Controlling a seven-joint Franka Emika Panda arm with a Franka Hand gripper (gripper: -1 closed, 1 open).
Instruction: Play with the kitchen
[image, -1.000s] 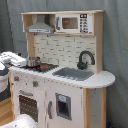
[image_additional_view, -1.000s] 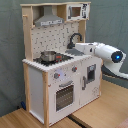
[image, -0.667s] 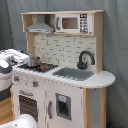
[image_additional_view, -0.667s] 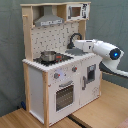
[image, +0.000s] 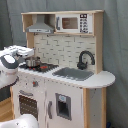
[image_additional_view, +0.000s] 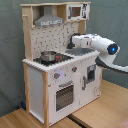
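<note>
The kitchen (image: 60, 95) is a tall toy of white panels and light wood, standing in the middle of both exterior views. It has a grey hood (image: 40, 25), a microwave-style upper cabinet (image: 72, 22), a black faucet (image: 86, 59), a grey sink (image: 75, 74) and an oven door (image_additional_view: 64, 95). A small metal pot (image_additional_view: 48, 56) sits on the stove. My white arm reaches toward the kitchen from in front of it. My gripper (image_additional_view: 75, 42) hovers in front of the kitchen, short of the counter, a little above the pot's height. At the first exterior view's left, the gripper (image: 21, 50) appears beside the pot (image: 32, 62).
A grey curtain hangs behind the kitchen. The kitchen (image_additional_view: 50, 85) stands on a light wooden tabletop (image_additional_view: 105, 107). The arm's elbow with its blue ring (image_additional_view: 113, 49) hangs to the second exterior view's right of the kitchen, with a cable below it.
My arm has moved a little up and toward the kitchen. The pot has not moved.
</note>
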